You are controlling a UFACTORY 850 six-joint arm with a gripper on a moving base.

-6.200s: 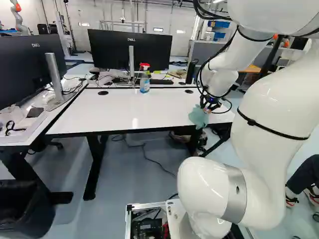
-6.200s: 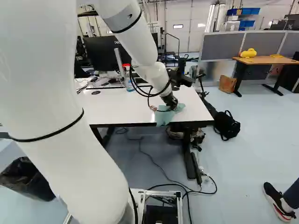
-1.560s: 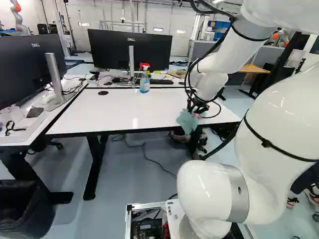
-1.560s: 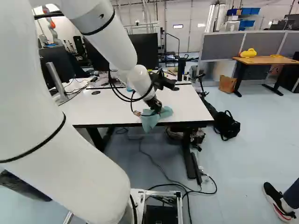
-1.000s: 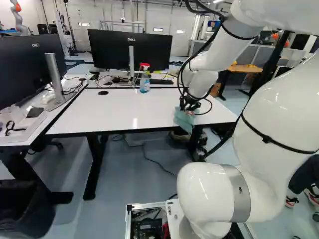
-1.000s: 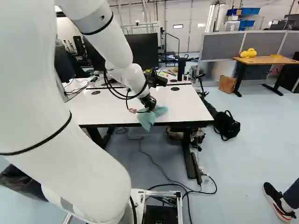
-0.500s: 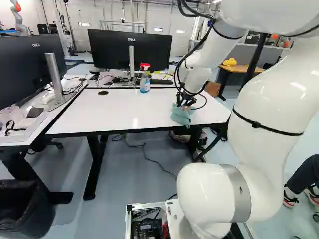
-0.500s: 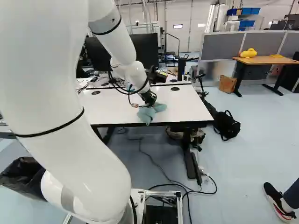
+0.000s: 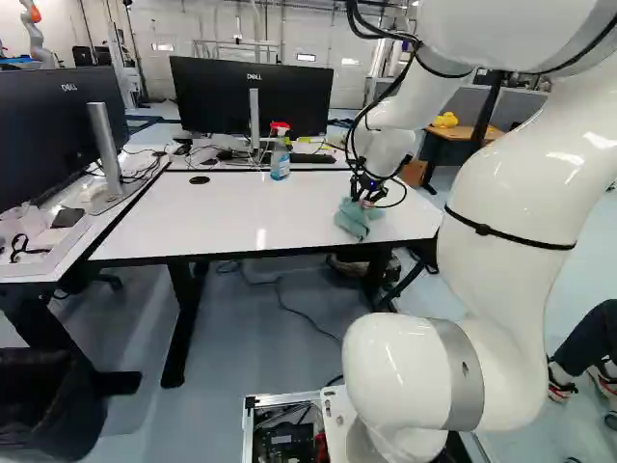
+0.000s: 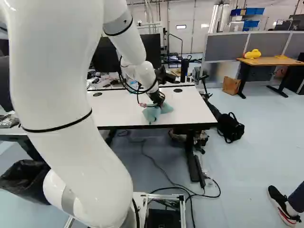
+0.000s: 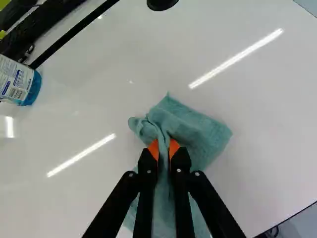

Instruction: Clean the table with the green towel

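Note:
My gripper (image 9: 364, 198) is over the right part of the white table (image 9: 241, 207) in the left base view, holding the green towel (image 9: 353, 220). In the right base view the towel (image 10: 151, 113) lies bunched at the table's near side, under the fingers. In the wrist view the gripper (image 11: 164, 148) is shut on a fold of the towel (image 11: 193, 130), its orange pads pressing from both sides. The cloth spreads ahead of and beneath the fingers onto the tabletop; its part under the fingers is partly hidden.
A spray bottle (image 9: 280, 159) stands at the table's far edge, before a monitor (image 9: 251, 96). A second monitor (image 9: 58, 135) is on the left desk. A bin (image 9: 48, 405) stands on the floor. Another robot (image 9: 35, 34) is far back. A black bag (image 10: 230, 127) lies right of the table.
Over the last second the arm has shifted slightly, the gripper moving a little farther back over the table with the towel in it. The grip is unchanged, and the base has stayed put.

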